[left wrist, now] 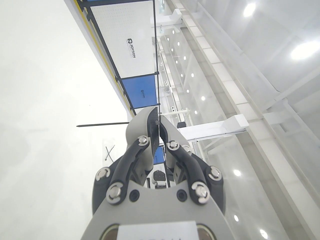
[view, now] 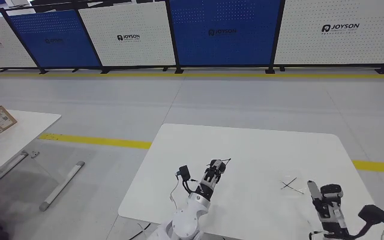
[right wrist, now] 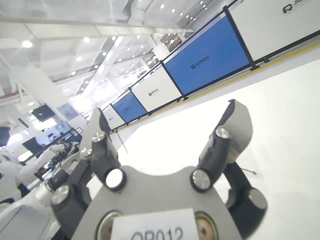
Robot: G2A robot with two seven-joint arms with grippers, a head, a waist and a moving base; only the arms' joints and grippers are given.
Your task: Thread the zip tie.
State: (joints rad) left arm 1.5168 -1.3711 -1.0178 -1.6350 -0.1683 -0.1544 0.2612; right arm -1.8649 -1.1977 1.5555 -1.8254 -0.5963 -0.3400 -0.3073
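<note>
My left gripper (left wrist: 158, 123) is clenched on a black zip tie (left wrist: 102, 125); the strap is pinched between the pads near the tips, and its long free end sticks out sideways past one finger; my right gripper (right wrist: 164, 106) is released, fingers spread wide; two crossed ties (view: 291, 185) lie loose on the white table (view: 258, 144), near its fingertips but apart from them.

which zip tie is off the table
The zip tie pinched in the left hand, held above the table; the crossed pair lies flat near the right hand.
</note>
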